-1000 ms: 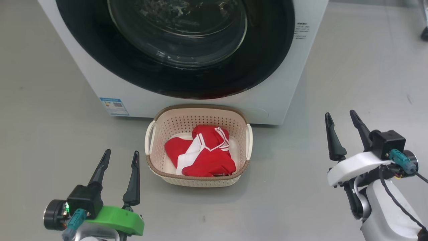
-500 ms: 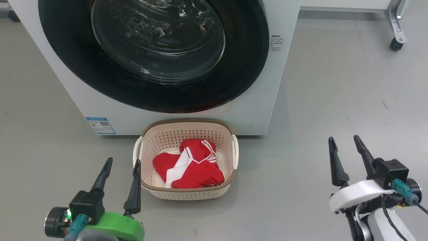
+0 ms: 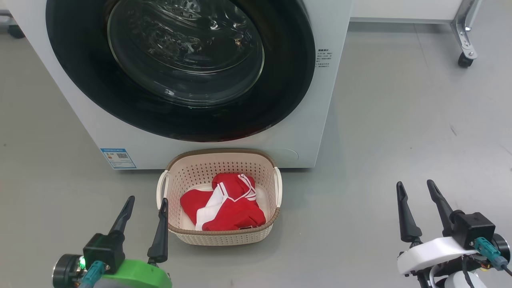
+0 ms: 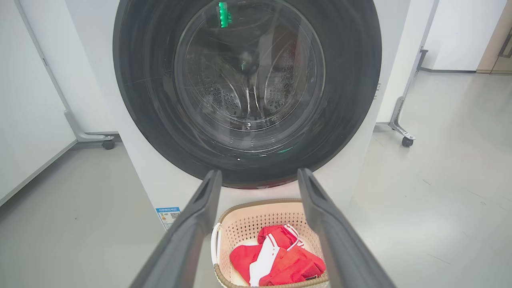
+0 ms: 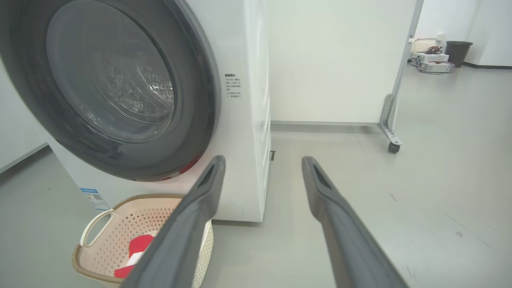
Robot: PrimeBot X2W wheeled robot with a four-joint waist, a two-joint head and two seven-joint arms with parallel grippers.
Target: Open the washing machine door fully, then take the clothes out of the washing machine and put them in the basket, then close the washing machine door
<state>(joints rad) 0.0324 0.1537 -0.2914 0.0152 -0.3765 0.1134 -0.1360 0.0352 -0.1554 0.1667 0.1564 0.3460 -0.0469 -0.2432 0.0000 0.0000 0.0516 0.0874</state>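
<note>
Nothing came through clearly enough to read. A small blue sticker (image 3: 118, 158) sat low on the white front of the washing machine (image 3: 312, 132), at its left corner. It carried what looked like a square code patch and lines of print too fine to make out. Higher up on the right of that front, just beside the door (image 3: 280, 100), stood a short block of dark print (image 3: 323, 58) under a bolder heading line, its characters too small to tell.

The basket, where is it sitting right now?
In the head view the basket sits on the floor, low and centre, in front of the washing machine, with the red clothes inside it and the left claw at its left.
</note>
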